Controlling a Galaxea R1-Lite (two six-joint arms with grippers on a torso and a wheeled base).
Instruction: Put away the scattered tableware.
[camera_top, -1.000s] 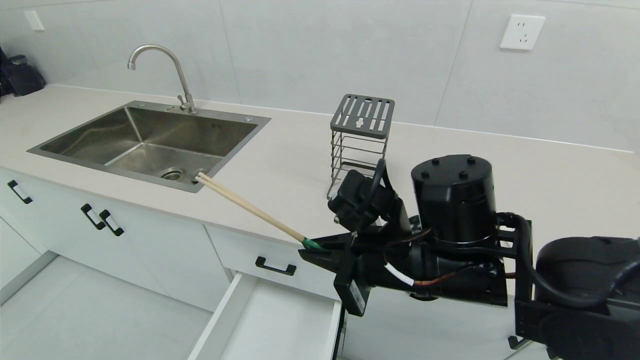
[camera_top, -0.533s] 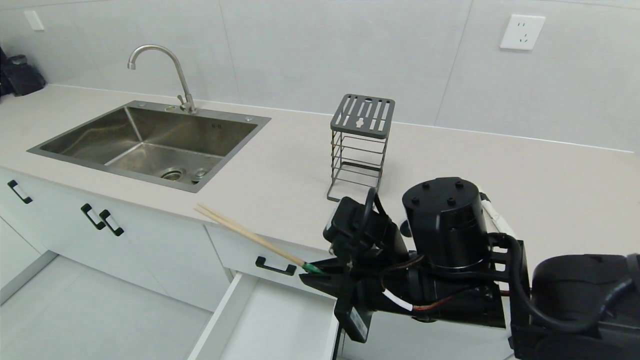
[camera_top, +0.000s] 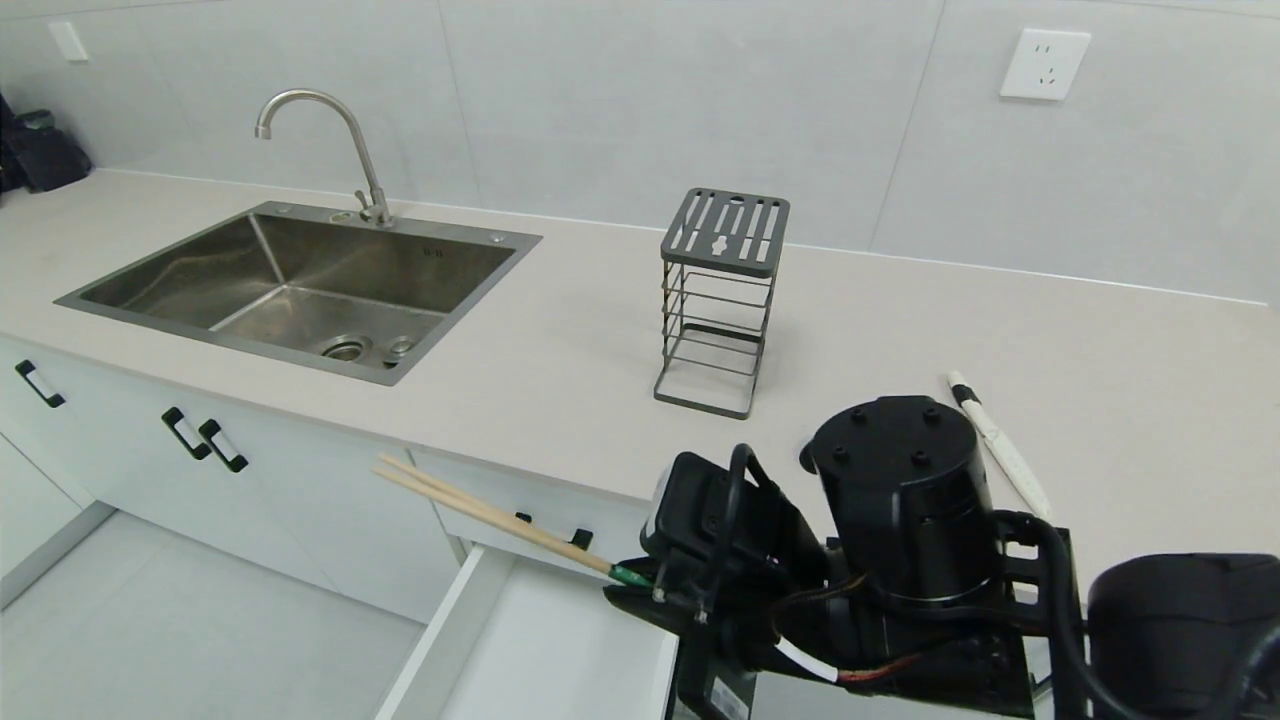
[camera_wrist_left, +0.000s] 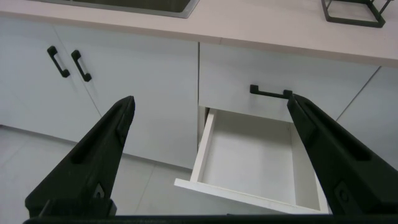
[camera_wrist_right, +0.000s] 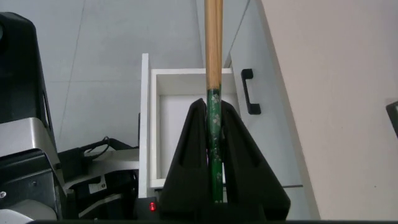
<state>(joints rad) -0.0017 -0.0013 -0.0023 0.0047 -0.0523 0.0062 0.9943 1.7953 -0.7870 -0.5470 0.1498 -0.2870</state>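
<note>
While clamping with right gripper (camera_top: 625, 578), fingers closed tight on green ends of chopsticks (camera_top: 490, 510), hold wrist steady above pulled-out drawer (camera_top: 560, 650). Note sticks lying crosswise, free tips reaching left past drawer's side wall. Probably best: draw back rightward, or turn sticks along drawer, before lowering, to avoid clipping rim. Release low, near drawer floor. Keep left gripper (camera_wrist_left: 209, 99), jaws spread and holding nothing, out of path. Leave white utensil (camera_top: 995, 440) on countertop (camera_top: 560, 400) for a later pass.

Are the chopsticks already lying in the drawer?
No, the jaws of the right gripper clamp the chopsticks, clear of the open drawer.
</note>
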